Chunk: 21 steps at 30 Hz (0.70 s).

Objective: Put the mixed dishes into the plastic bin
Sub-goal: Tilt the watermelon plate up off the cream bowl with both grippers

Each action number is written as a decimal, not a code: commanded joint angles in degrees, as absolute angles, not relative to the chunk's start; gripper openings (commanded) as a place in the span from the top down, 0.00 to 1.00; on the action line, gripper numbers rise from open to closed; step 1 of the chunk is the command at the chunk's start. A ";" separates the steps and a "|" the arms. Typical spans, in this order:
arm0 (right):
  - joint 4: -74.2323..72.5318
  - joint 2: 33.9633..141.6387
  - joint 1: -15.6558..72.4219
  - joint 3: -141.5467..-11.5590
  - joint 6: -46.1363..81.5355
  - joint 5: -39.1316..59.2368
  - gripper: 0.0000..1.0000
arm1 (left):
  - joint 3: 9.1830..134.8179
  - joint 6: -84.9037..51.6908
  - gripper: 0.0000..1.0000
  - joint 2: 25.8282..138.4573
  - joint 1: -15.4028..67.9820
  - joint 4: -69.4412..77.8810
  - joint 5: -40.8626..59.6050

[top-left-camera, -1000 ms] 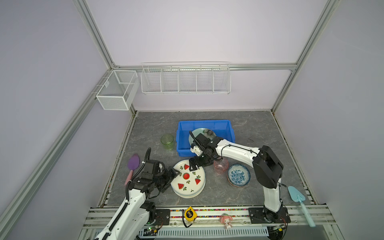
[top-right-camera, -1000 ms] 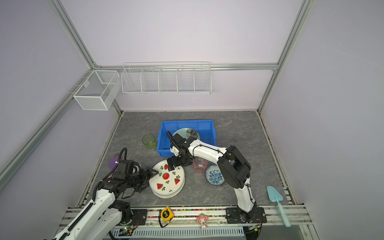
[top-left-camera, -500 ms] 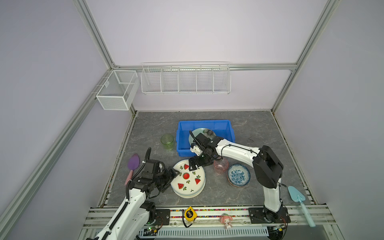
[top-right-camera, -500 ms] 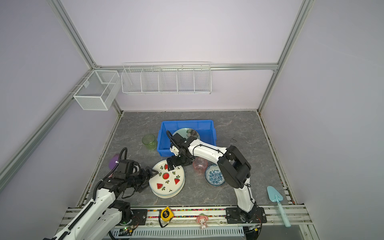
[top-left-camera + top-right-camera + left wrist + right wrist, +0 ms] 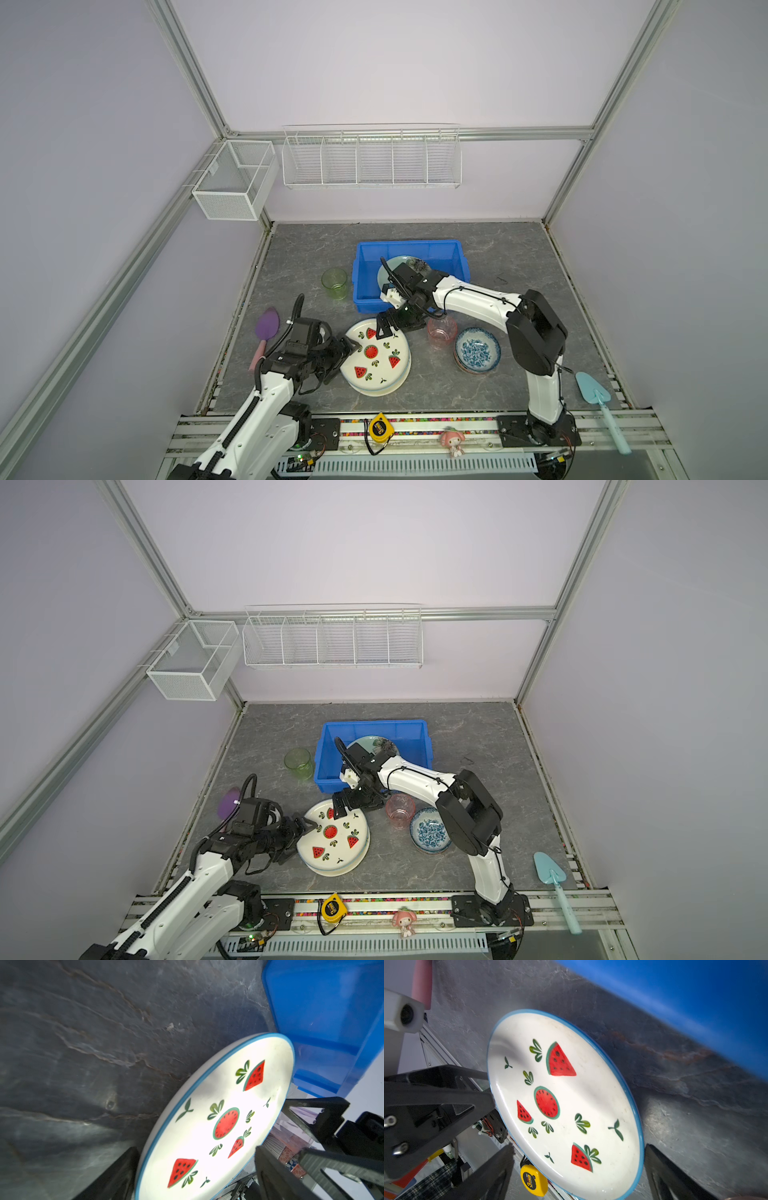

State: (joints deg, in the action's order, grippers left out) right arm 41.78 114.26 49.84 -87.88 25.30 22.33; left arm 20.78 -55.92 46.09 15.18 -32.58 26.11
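Watermelon plate (image 5: 376, 359) flanked
Only top views show the pale plate (image 5: 372, 742) in the bin (image 5: 409, 248). Released left fingers (image 5: 348, 345) reach in at 9 o'clock, released right fingers (image 5: 384, 327) at 12.

Three plates (image 5: 376, 357) (image 5: 374, 390) (image 5: 399, 262), two cups (image 5: 334, 283) (image 5: 441, 332), two spatulas (image 5: 266, 326) (image 5: 593, 388), two wire baskets (image 5: 232, 183) (image 5: 371, 160), one bin (image 5: 409, 245), one bowl stack (image 5: 477, 351).

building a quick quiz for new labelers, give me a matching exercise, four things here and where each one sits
Things:
1. green cup
2. pink cup
3. pale green plate
4. purple spatula

Places:
a. inside the blue bin
b. between the watermelon plate and the blue patterned bowl
c. standing just left of the bin
d. lying far left, apart from the dishes

Pairs: 1-c, 2-b, 3-a, 4-d
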 commanded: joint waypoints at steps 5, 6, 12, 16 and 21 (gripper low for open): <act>39.20 115.71 50.48 -89.12 25.66 27.66 0.02 | 23.70 -56.96 0.17 44.57 15.59 -29.25 27.50; 39.21 115.84 50.51 -89.22 25.59 27.74 0.02 | 23.89 -57.07 0.18 44.22 15.59 -29.48 27.41; 39.13 116.70 50.49 -89.57 25.44 27.86 0.02 | 25.13 -57.14 0.20 43.51 15.61 -30.58 27.35; 39.11 117.06 50.51 -89.41 25.28 27.40 0.02 | 25.81 -57.13 0.21 43.50 15.64 -31.19 27.34; 39.07 117.20 50.56 -89.14 25.16 26.94 0.02 | 26.37 -57.20 0.23 43.51 15.56 -31.53 27.40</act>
